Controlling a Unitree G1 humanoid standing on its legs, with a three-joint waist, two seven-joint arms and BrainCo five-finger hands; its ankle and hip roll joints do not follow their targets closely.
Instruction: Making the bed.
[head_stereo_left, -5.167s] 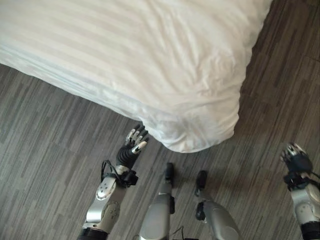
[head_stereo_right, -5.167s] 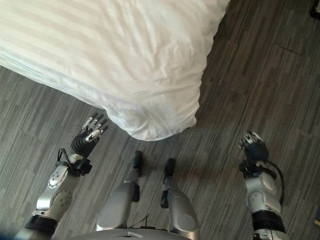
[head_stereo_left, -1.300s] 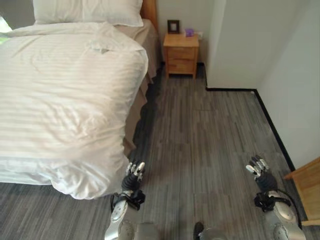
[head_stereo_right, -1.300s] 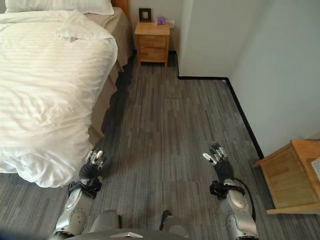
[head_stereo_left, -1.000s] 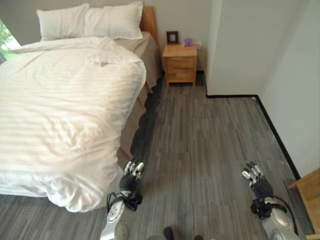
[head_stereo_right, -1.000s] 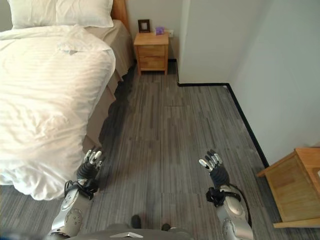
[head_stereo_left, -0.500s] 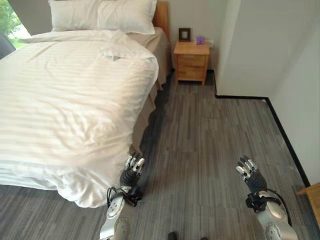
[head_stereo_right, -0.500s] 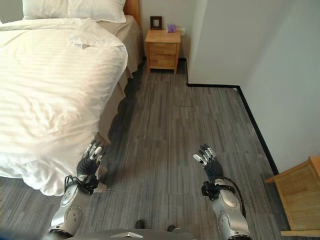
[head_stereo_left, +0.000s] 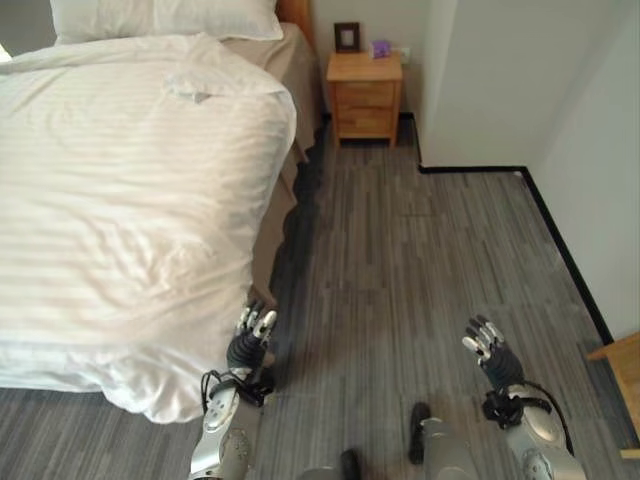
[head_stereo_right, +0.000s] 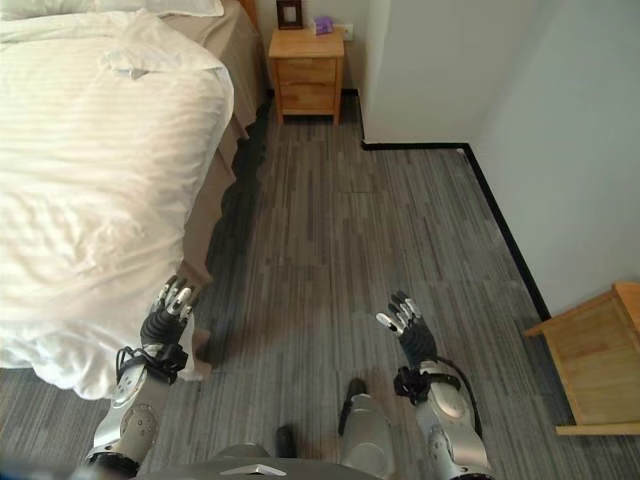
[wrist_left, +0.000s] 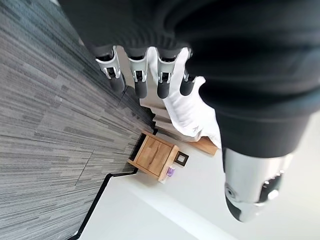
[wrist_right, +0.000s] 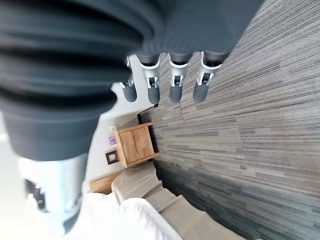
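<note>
A bed with a white striped duvet (head_stereo_left: 130, 190) fills the left of the eye views, its near corner bunched and hanging to the floor (head_stereo_left: 150, 385). A small fold of the duvet (head_stereo_left: 195, 85) is turned over near the white pillows (head_stereo_left: 165, 18). A beige bed skirt (head_stereo_left: 290, 160) shows along the side. My left hand (head_stereo_left: 248, 345) hovers open beside the duvet's near corner, fingers straight and holding nothing. My right hand (head_stereo_left: 490, 350) is open above the grey floor, well away from the bed.
A wooden nightstand (head_stereo_left: 366, 92) with a picture frame (head_stereo_left: 347, 36) stands by the bed's head against the wall. A white wall corner (head_stereo_left: 470, 90) juts out at right. Another wooden piece of furniture (head_stereo_right: 600, 350) sits at far right. Grey plank floor (head_stereo_left: 420, 260) lies between.
The camera has tilted down and shifted, so the pillows sit nearer the top edge. Both hands remain open and low; the left one is still beside the duvet's corner.
</note>
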